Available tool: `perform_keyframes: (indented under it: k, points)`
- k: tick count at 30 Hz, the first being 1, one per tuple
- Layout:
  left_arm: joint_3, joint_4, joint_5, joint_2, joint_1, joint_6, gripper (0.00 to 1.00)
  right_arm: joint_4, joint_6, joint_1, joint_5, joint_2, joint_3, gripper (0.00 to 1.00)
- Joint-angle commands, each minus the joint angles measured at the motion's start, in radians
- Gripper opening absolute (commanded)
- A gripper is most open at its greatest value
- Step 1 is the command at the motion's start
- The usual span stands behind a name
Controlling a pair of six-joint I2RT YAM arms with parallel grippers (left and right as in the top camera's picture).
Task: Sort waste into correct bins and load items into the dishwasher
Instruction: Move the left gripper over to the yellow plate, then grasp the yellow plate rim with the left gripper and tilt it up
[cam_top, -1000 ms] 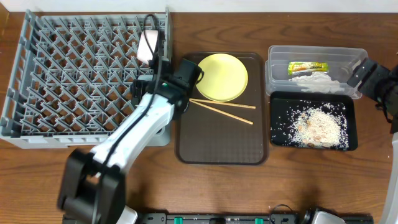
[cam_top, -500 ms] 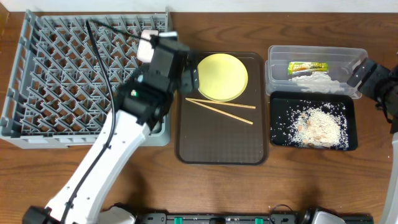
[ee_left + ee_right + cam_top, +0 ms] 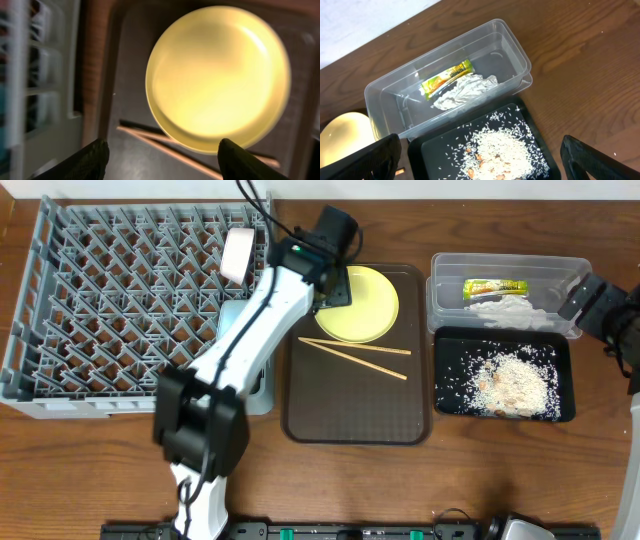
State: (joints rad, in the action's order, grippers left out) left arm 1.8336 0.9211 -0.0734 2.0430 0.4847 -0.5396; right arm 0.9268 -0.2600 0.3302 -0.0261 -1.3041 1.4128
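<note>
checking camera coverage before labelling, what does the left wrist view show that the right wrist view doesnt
Only the left wrist view: the two chopsticks on the brown serving tray, and an edge of the dish rack.

Only the right wrist view: the clear tub holding the snack wrapper and tissue, and the black tray with the rice scraps.

Both: the yellow plate, large in the left wrist view and partly cut off at the lower left corner of the right wrist view.
</note>
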Motion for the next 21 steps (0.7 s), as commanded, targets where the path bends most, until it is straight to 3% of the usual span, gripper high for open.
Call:
perform_keyframes:
  k: [1,14,21]
  points:
    - [0.019,-0.026,-0.010,0.068,-0.001,-0.111,0.70,0.002,-0.009,0.003,0.003,0.007,0.012,0.99]
    - [0.018,-0.101,-0.024,0.218,-0.001,-0.265,0.48,0.002,-0.009,0.003,0.003,0.007,0.012,0.99]
    - [0.017,-0.101,-0.069,0.256,-0.010,-0.286,0.48,0.002,-0.009,0.003,0.003,0.007,0.012,0.99]
